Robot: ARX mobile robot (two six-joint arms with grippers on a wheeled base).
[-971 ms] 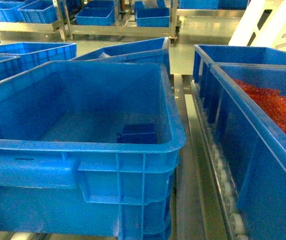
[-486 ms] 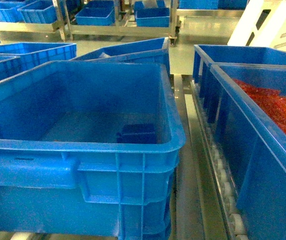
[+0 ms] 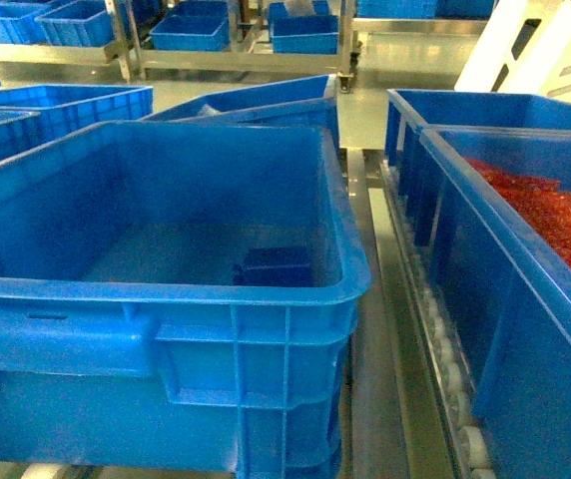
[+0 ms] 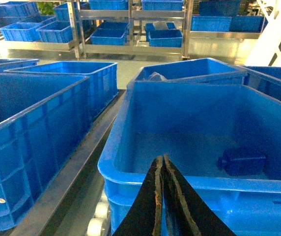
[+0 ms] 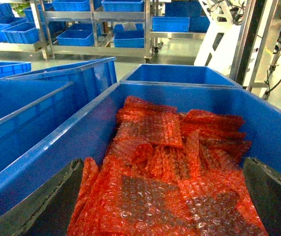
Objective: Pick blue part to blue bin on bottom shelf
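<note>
In the head view, the blue bin [image 3: 166,289] fills the left and middle of the picture, its thick rim toward the camera. The blue part [image 3: 276,266] lies on the bin's floor near the right wall, toward the near side. To the right, beyond a steel rail with white rollers [image 3: 443,369] of the bottom shelf, stands a second blue crate [image 3: 505,299] holding red bubble wrap [image 3: 555,215]. Neither gripper shows in this view.

In the left wrist view, the left gripper [image 4: 163,162] sits at the bottom edge, its two dark fingers pressed together with nothing between them. Its tips hang just above the near rim of the blue bin [image 4: 130,128]. The blue part [image 4: 242,161] rests on the bin floor, to the right of the fingertips and further in, well apart from them.

In the right wrist view, the right gripper [image 5: 162,187] stands wide apart, one dark finger at each lower corner, holding nothing. Between the fingers lies the red bubble wrap [image 5: 165,172] inside the second blue crate [image 5: 57,152]. The blue part is not seen here.
</note>
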